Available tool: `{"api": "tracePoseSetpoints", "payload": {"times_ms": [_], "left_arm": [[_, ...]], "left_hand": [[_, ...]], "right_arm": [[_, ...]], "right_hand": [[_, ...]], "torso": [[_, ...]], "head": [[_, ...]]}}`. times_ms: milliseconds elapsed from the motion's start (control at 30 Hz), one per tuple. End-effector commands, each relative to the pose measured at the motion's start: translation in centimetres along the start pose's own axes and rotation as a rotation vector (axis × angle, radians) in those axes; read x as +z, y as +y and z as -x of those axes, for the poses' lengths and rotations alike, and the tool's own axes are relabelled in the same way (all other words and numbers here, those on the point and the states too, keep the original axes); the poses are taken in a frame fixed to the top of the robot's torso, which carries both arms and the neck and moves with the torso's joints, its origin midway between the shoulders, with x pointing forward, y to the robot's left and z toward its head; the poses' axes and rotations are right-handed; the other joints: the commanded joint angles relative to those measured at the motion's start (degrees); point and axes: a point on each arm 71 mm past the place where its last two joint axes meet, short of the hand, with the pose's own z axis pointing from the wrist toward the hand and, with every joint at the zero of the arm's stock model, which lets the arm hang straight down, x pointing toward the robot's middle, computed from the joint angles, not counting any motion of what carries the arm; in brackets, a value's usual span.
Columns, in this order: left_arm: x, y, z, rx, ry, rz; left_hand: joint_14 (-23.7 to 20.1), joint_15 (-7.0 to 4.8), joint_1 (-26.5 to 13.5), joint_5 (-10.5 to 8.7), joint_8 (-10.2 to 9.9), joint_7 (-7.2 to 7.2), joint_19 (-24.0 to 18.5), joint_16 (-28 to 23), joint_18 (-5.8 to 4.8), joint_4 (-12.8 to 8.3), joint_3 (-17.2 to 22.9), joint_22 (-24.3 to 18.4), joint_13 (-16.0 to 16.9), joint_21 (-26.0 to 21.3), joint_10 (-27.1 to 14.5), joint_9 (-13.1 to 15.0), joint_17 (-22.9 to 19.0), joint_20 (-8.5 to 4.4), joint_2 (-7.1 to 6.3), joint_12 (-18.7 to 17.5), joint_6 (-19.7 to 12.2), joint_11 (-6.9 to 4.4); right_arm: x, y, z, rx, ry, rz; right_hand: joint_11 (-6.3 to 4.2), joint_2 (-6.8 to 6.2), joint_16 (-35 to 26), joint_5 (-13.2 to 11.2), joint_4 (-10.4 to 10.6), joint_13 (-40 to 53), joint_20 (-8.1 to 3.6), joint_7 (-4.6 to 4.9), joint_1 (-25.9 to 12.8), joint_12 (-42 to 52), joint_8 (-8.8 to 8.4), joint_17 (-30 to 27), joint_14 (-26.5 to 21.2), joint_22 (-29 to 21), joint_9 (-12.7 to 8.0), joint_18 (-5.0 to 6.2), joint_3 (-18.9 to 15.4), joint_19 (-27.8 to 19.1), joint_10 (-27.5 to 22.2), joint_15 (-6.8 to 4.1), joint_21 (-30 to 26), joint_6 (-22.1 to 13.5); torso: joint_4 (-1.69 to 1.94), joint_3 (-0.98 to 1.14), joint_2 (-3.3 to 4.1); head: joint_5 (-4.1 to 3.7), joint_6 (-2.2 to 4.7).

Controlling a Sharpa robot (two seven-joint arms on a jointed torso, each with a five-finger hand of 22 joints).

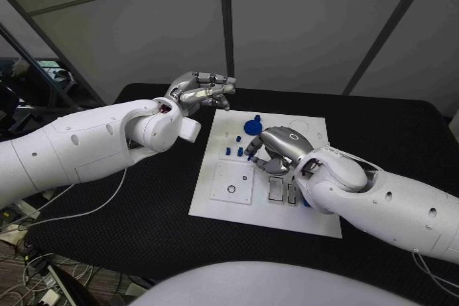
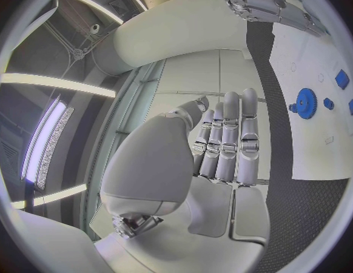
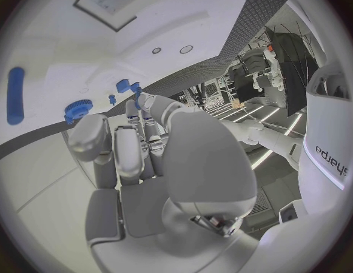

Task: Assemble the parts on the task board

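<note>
The white task board [image 1: 251,198] lies in the middle of the black table. A blue gear [image 1: 253,127] and a blue peg [image 1: 257,116] stand at its far end, with three small blue parts [image 1: 233,151] nearer. My right hand [image 1: 274,151] hovers low over the board's middle with its fingers bent down. One of the fingertips [image 3: 131,106] is right at a small blue part [image 3: 136,89], and the thumb pinches it against the finger. My left hand [image 1: 203,89] is raised beyond the board's far left corner, its fingers [image 2: 225,141] stretched side by side, holding nothing.
Rectangular slots [image 1: 275,189] and a square inset with a hole [image 1: 231,188] lie in the board's near half. A long blue piece [image 3: 16,94] lies on the board away from the gear [image 3: 76,110]. Black table [image 1: 143,220] surrounds the board.
</note>
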Motion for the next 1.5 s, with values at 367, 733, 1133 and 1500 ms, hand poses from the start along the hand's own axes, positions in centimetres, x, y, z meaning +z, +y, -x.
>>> {"api": "tracePoseSetpoints", "payload": {"times_ms": [367,733,1133,1500], "left_arm": [[0.3,-0.3,0.0,-0.004,0.002,-0.022],[0.3,-0.3,0.0,-0.004,0.002,-0.021],[0.4,-0.2,0.1,-0.004,0.002,-0.017],[0.5,-0.2,0.1,-0.004,0.002,-0.014]], "left_hand": [[-0.21,-0.14,0.41,0.19,0.15,0.28,-0.07,-0.22,0.13,-0.43,0.04,0.1,-0.1,0.39,-0.12,-0.07,-0.14,-0.4,0.14,0.31,0.01,-0.04],[-0.2,-0.13,0.37,0.18,0.14,0.29,-0.09,-0.22,0.12,-0.44,0.04,0.12,-0.12,0.41,-0.14,-0.08,-0.18,-0.4,0.15,0.32,-0.03,-0.02],[-0.2,-0.13,0.37,0.18,0.14,0.29,-0.09,-0.22,0.12,-0.44,0.04,0.12,-0.12,0.41,-0.14,-0.08,-0.18,-0.4,0.15,0.32,-0.03,-0.02],[-0.19,-0.1,0.28,0.17,0.16,0.3,-0.11,-0.21,0.1,-0.41,0.03,0.14,-0.16,0.44,-0.15,-0.08,-0.23,-0.39,0.2,0.34,-0.05,-0.01]], "right_arm": [[-0.5,0.4,-2.4,0.018,0.111,0.021],[-0.7,0.6,-2.9,0.021,0.145,0.023],[-0.6,0.9,-3.1,0.025,0.151,0.032],[-0.6,1.0,-3.1,0.026,0.152,0.033]], "right_hand": [[-0.52,-0.09,0.38,0.07,0.29,0.14,0.19,0.38,-0.91,-0.48,-0.29,0.15,2.52,0.34,-0.01,-0.43,0.02,0.34,0.65,-0.15,0.59,0.07],[-0.52,-0.08,0.4,0.08,0.3,0.15,0.19,0.37,-0.97,-0.5,-0.3,0.15,2.52,0.34,-0.01,-0.42,-0.01,0.32,0.65,-0.14,0.6,0.06],[-0.52,-0.07,0.4,0.09,0.3,0.15,0.19,0.37,-0.98,-0.5,-0.3,0.14,2.52,0.34,-0.01,-0.42,-0.02,0.32,0.65,-0.14,0.6,0.07],[-0.53,-0.04,0.4,0.11,0.31,0.16,0.2,0.36,-1.02,-0.52,-0.3,0.11,2.52,0.33,0.0,-0.41,-0.03,0.29,0.66,-0.14,0.6,0.07]], "torso": [[0.02,0.04,-0.14],[-0.04,0.01,-0.1],[-0.07,0.03,-0.06],[-0.04,0.08,-0.13]], "head": [[1.74,-0.87],[2.0,-1.43],[2.02,-1.71],[1.89,-1.71]]}}
